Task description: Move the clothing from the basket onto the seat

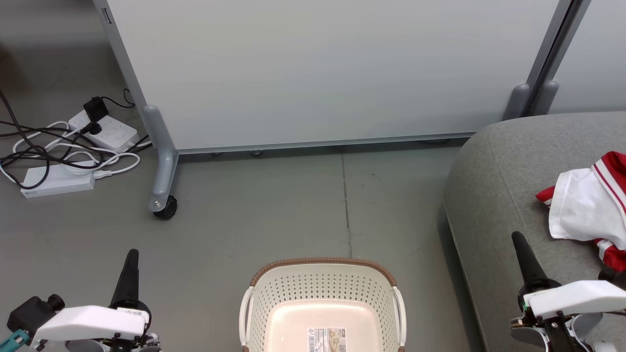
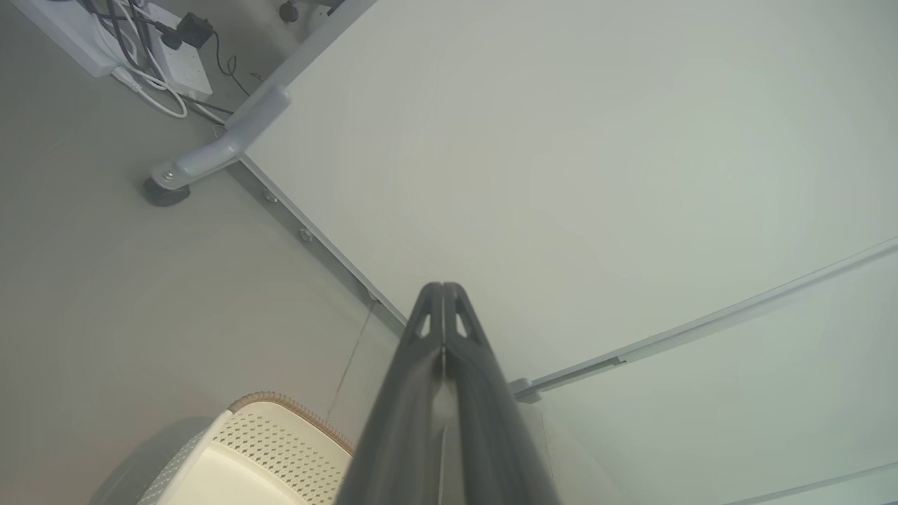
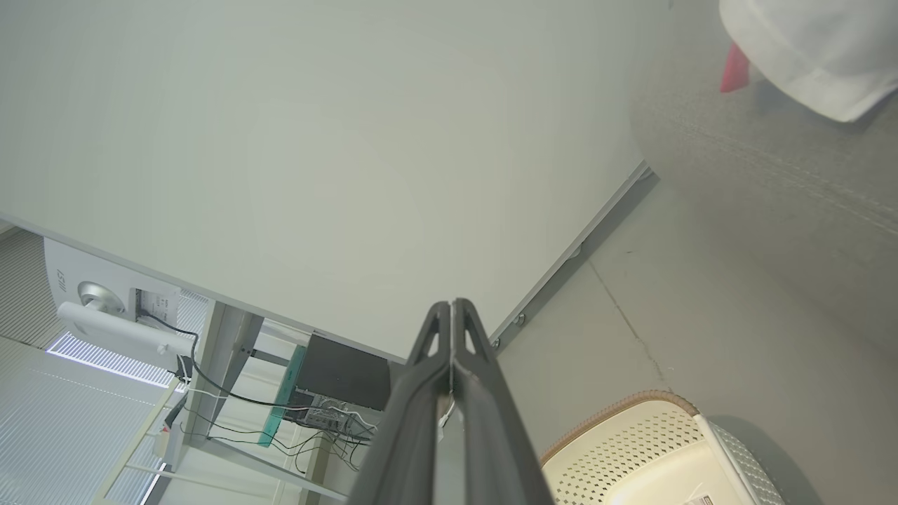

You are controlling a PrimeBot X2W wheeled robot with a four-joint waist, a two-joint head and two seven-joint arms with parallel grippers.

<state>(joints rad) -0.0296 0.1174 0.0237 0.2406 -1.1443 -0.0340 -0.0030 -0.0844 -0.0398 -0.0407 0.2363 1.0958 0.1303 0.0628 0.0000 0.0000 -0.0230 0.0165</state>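
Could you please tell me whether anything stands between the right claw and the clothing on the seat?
Nothing visible does. In the head view, only bare seat lies between the shut right claw and the clothing, which rests on that seat.

Grey floor (image 1: 274, 210) with a thin seam line (image 1: 346, 195), backed by a pale partition panel (image 1: 318, 68) on a castered leg (image 1: 164, 181), with white power strips (image 1: 57, 180) and tangled cables (image 1: 29, 146) at left.

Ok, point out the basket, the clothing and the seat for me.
basket (image 1: 323, 261), head view, on its brown woven far rim.
clothing (image 1: 579, 208), head view, on the white panel.
seat (image 1: 494, 195), head view, on bare grey fabric beside the clothing.
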